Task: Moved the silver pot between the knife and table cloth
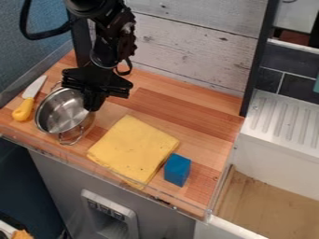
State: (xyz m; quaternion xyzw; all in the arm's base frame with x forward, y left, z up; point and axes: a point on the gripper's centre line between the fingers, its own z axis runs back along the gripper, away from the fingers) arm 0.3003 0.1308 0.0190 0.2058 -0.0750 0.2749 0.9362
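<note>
The black gripper point(93, 101) hangs at the upper left of the counter, its lower end at the right rim of the silver pot point(61, 111). Part of the pot's upper right rim is hidden behind it. The pot stands on the wood, open side up and a little tilted, with one handle toward the front edge. To its left lies the knife point(29, 99), yellow handle toward the front. On the pot's right the folded yellow cloth point(133, 149) lies flat, a strip of wood between them.
A blue block point(177, 169) stands against the cloth's right corner. A low transparent edge point(93, 167) runs along the counter's front. Behind is a whitewashed plank wall point(193, 51); at the right are a white drainboard point(283, 122) and a sink basin point(265, 205).
</note>
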